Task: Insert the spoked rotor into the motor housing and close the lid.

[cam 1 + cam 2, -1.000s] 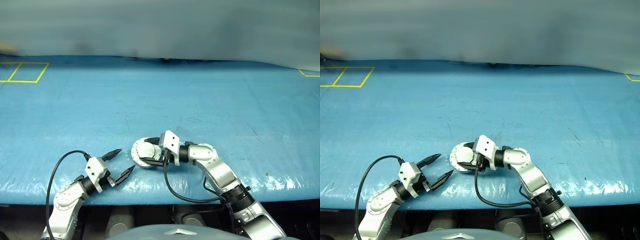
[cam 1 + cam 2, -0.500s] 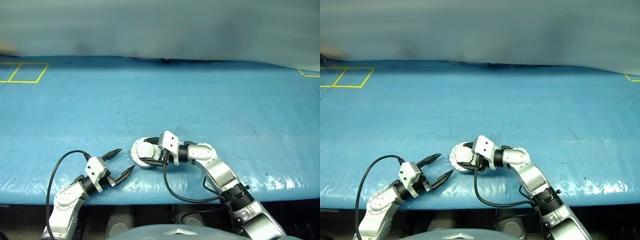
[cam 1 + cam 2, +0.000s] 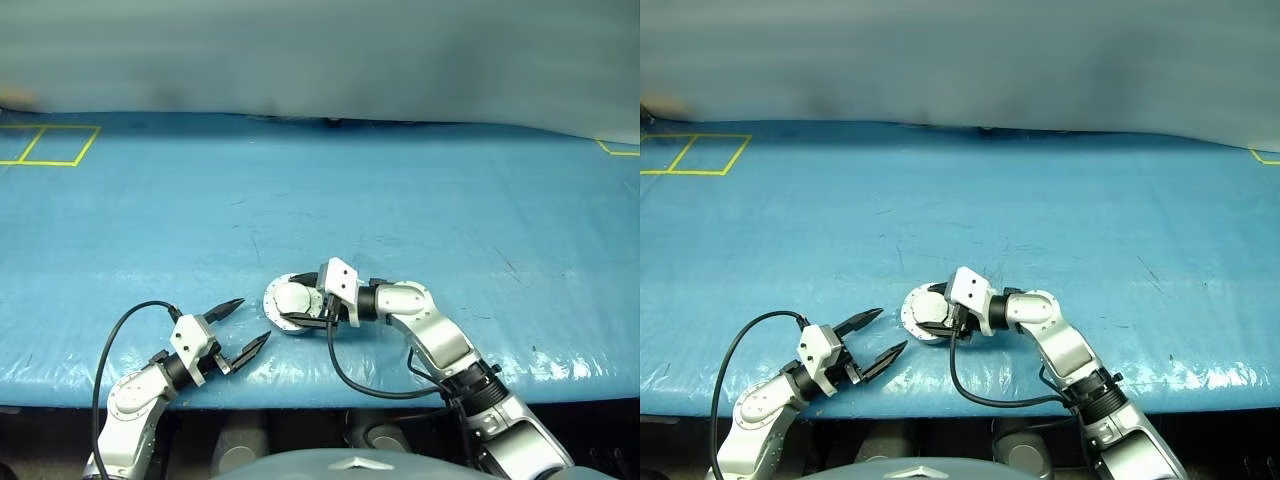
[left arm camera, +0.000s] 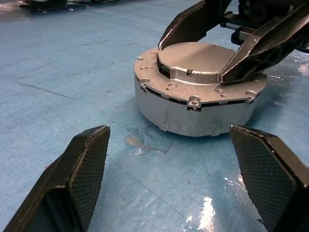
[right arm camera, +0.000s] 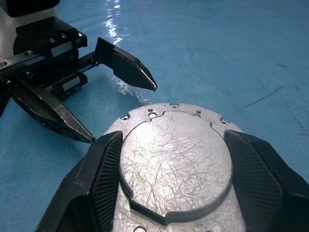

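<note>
The motor housing [image 4: 193, 113], a grey metal puck, stands on the blue table near the front edge. The lid [image 3: 290, 298] lies flat on top of it, plain grey face up with a raised centre [image 5: 176, 164]. My right gripper [image 3: 285, 300] reaches in from the right, and its two fingers clasp the raised centre from both sides. My left gripper [image 3: 253, 318] is open just left of the housing, level with it and pointing at it, apart from it. The spoked rotor is hidden.
The blue table cover [image 3: 400, 200] stretches far back and to both sides. A yellow taped rectangle [image 3: 50, 145] marks the far left corner. A black cable [image 3: 120, 330] loops off my left wrist, and another hangs under my right wrist near the table's front edge.
</note>
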Controlling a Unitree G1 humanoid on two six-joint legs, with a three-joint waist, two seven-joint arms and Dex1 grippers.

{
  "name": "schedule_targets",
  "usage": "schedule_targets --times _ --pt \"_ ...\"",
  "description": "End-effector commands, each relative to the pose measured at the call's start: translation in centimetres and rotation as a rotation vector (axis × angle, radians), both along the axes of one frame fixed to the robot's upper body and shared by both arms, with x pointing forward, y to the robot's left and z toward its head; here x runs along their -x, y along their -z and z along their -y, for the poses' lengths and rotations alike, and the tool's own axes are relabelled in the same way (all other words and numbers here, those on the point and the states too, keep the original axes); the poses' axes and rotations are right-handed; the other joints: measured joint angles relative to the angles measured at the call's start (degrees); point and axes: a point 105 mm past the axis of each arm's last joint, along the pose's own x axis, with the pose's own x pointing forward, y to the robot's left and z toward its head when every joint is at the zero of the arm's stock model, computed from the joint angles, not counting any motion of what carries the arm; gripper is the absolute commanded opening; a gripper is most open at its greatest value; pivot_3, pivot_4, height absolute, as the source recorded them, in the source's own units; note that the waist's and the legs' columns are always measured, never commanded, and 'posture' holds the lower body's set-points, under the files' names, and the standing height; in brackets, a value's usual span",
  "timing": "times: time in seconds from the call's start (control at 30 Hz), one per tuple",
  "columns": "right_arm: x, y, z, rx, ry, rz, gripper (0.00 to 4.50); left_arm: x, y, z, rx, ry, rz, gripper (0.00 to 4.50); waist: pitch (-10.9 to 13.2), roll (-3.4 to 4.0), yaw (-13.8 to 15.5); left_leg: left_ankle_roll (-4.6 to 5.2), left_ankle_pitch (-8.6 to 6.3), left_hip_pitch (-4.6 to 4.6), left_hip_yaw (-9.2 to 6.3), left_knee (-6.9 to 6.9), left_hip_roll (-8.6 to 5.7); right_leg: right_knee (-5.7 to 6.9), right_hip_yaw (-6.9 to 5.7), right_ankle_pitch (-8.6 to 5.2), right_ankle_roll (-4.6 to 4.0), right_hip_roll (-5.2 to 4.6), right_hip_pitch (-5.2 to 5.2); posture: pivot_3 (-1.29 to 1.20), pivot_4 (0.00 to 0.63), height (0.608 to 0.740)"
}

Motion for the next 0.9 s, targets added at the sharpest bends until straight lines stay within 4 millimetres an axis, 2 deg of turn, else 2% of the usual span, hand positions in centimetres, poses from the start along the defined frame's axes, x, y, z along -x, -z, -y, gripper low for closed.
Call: schedule_targets --times 0.03,0.2,0.3,0.53,0.6,0.67,0.73,0.83,0.9 --pt "0.0 1.9 1.5 0.084 0.026 -0.049 3.00 0.0 -0.2 0.0 0.007 0.003 0.011 4.20 0.0 0.00 0.1 0.00 0.00 0.00 0.00 0.00 0.00 0.00 0.00 0.00 0.00 0.00 0.00 0.00 0.150 0.740" --pt "-0.3 1.8 1.5 0.080 0.038 -0.039 3.00 0.0 -0.2 0.0 0.006 0.004 0.011 4.20 0.0 0.00 0.2 0.00 0.00 -0.02 0.00 -0.03 -0.02 -0.06 0.00 0.00 0.00 -0.03 0.00 0.00 0.150 0.740" --pt "-0.2 2.5 1.5 0.121 0.032 -0.032 3.00 -0.1 -0.3 -0.1 0.007 0.001 0.015 4.20 0.0 0.00 0.2 0.00 0.00 -0.02 0.00 -0.03 -0.02 -0.05 0.00 0.00 0.00 -0.03 0.00 0.00 0.150 0.740" --pt "0.0 3.0 1.5 0.141 0.031 -0.034 3.00 -1.1 -2.2 -0.4 0.125 -0.091 0.075 4.20 -0.1 -0.02 0.1 0.00 0.00 0.02 0.00 0.00 -0.01 -0.03 0.00 0.00 0.01 -0.01 0.03 0.00 0.150 0.740" --pt "0.0 3.0 1.6 0.145 0.030 -0.033 3.00 -1.8 -3.3 -0.6 0.189 -0.133 0.096 4.20 -0.1 -0.01 0.1 0.00 0.00 0.02 0.00 0.00 0.00 -0.03 0.00 0.00 0.01 0.00 0.02 0.00 0.150 0.740" --pt "0.0 3.0 1.7 0.150 0.030 -0.032 3.00 -2.0 -4.2 -0.4 0.257 -0.119 0.089 4.20 -0.1 -0.03 0.2 0.00 0.00 0.01 0.00 0.00 -0.01 -0.03 0.00 0.00 0.01 -0.01 0.04 0.00 0.150 0.740" --pt "0.1 3.1 1.7 0.152 0.030 -0.033 3.00 -2.0 -4.2 -0.2 0.245 -0.101 0.079 4.20 -0.1 -0.03 0.1 0.00 0.00 0.02 0.00 0.01 -0.01 -0.04 0.00 0.01 0.02 -0.01 0.05 0.00 0.150 0.740" --pt "0.2 3.2 1.6 0.154 0.030 -0.033 3.00 -1.8 -3.7 0.4 0.220 -0.047 0.030 3.60 -0.1 -0.03 0.1 0.00 0.00 0.02 0.01 0.00 -0.02 -0.04 0.01 0.01 0.02 -0.01 0.05 0.00 0.150 0.740" --pt "0.2 3.2 1.6 0.155 0.031 -0.033 3.00 -1.5 -3.3 0.9 0.201 0.008 -0.006 2.97 -0.1 -0.02 0.0 0.00 0.00 0.02 0.00 -0.02 -0.01 -0.05 0.00 0.00 0.02 0.00 0.03 0.00 0.150 0.740"
